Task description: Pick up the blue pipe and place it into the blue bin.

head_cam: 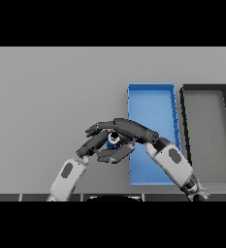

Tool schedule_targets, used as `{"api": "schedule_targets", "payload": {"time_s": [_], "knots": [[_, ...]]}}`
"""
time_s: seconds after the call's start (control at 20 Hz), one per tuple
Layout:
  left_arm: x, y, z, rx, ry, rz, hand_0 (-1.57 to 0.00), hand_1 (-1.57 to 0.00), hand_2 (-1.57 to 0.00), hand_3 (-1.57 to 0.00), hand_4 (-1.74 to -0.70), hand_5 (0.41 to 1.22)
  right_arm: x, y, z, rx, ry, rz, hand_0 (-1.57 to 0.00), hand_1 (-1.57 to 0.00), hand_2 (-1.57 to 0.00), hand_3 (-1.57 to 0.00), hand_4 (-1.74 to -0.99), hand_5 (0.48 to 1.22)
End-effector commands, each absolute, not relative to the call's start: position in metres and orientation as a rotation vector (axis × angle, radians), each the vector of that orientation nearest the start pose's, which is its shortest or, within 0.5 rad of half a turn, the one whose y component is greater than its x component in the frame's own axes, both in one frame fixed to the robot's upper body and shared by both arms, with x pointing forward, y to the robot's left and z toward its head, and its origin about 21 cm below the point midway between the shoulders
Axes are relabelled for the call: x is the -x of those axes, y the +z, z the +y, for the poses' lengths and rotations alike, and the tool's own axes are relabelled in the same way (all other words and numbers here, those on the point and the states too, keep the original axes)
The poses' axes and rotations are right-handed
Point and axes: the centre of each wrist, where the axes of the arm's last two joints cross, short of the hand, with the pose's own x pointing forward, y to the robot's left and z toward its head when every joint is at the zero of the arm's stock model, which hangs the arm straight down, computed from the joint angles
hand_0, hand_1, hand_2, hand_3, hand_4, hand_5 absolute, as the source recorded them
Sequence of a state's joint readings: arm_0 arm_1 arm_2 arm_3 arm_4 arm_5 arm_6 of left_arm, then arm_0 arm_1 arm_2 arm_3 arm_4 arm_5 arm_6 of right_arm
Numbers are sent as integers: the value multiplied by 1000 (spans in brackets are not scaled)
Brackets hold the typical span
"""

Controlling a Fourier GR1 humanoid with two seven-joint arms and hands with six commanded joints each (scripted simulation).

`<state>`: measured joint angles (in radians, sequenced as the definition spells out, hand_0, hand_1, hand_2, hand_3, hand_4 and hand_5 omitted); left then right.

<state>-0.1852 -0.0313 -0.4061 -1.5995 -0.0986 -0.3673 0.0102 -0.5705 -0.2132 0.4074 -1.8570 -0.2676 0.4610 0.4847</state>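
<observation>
We are looking down at the grey surface (46, 97), and both of our arms are reaching toward the middle. Our right robot hand (126, 128) is coming in from the right side, and its fingers are curling around the blue pipe (112, 141), so only a small bit of blue is peeking out between the dark fingers. Our left robot hand (96, 143) is sitting right beside it, touching or almost touching, with its fingers bent close to the pipe too; we cannot tell if it is really gripping the pipe or only helping to steady it. The pipe is just left of the blue bin (151, 99), not inside it yet. We think the two hands are crowding together like this so the little pipe does not slip away. The blue bin is lying close by on the right, so the pipe only needs a short trip over its edge. A dark grey bin (205, 89) is sitting just past the blue one, and we are not aiming for that one.
</observation>
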Motion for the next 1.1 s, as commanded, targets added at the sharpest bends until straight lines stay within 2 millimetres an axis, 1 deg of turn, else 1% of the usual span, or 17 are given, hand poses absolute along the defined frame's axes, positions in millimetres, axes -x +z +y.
{"api": "schedule_targets", "payload": {"time_s": [0.0,0.05,0.1,0.15,0.2,0.25,0.3,0.35,0.45,0.6,0.65,0.75,0.85,0.9,0.95,1.0,1.05], "knots": [[-257,49,104,545,-797,-1655,-1571,-1571,-1571,-1571,-1595,1221,-272,192,-107,-546,1200,-1635,-702,-703,-745,-604,-1406,500],[-257,50,100,538,-800,-1654,-1571,-1571,-1571,-1571,-1622,1221,-273,195,-105,-549,1195,-1650,-876,-877,-910,-762,-1467,518],[-261,51,101,530,-799,-1649,-1571,-1571,-1571,-1571,-1645,1221,-272,192,-103,-566,1189,-1650,-1015,-1015,-1042,-872,-1514,550],[-261,51,102,540,-788,-1647,-1571,-1571,-1571,-1511,-1662,1221,-274,192,-101,-584,1177,-1644,-1126,-1127,-1148,-953,-1551,596],[-260,49,100,577,-760,-1650,-1571,-1571,-1571,-1523,-1677,1221,-273,192,-99,-610,1159,-1649,-1215,-1215,-1233,-1021,-1581,650],[-261,46,101,589,-754,-1646,-1571,-1571,-1571,-1532,-1690,1221,-273,187,-98,-633,1147,-1649,-1286,-1287,-1300,-1102,-1606,765],[-261,46,101,602,-752,-1647,-1571,-1571,-1571,-1502,-1699,1221,-274,188,-98,-644,1148,-1658,-1343,-1343,-1354,-1186,-1628,856],[-261,48,99,613,-752,-1648,-1571,-1571,-1571,-1490,-1707,1221,-271,188,-97,-655,1147,-1676,-1389,-1389,-1398,-1250,-1648,929],[-264,50,101,614,-755,-1638,-1571,-1571,-1571,-1441,-1718,1221,-271,187,-96,-652,1156,-1696,-1454,-1454,-1460,-1357,-1680,1034],[-263,50,100,605,-760,-1651,-1571,-1571,-1571,-1433,-1728,1221,-270,183,-98,-677,1150,-1735,-1511,-1511,-1514,-1462,-1710,1125],[-266,51,100,598,-766,-1661,-1571,-1571,-1571,-1428,-1730,1221,-270,183,-98,-688,1138,-1739,-1523,-1523,-1526,-1484,-1716,1144],[-264,51,103,583,-762,-1683,-1571,-1571,-1571,-1422,-1731,1221,-268,184,-93,-700,1110,-1754,-1540,-1540,-1542,-1515,-1725,1172],[-264,54,104,514,-770,-1703,-1571,-1571,-1571,-1454,-1724,1221,-270,181,-98,-698,1082,-1792,-1551,-1551,-1552,-1535,-1731,1190],[-264,53,106,482,-785,-1710,-1462,-1342,-1293,-1166,-1599,1221,-268,181,-97,-678,1090,-1805,-1555,-1555,-1556,-1542,-1733,1196],[-263,53,112,499,-808,-1700,-1169,-1073,-1034,-933,-1475,1221,-265,181,-94,-665,1104,-1805,-1558,-1558,-1559,-1548,-1734,1201],[-263,53,110,508,-842,-1664,-935,-858,-827,-746,-1372,1221,-267,181,-94,-642,1111,-1785,-1561,-1561,-1561,-1553,-1736,1205],[-264,51,111,528,-872,-1658,-748,-687,-662,-596,-1282,1221,-262,184,-90,-628,1120,-1756,-1563,-1563,-1563,-1556,-1737,1208]]}}
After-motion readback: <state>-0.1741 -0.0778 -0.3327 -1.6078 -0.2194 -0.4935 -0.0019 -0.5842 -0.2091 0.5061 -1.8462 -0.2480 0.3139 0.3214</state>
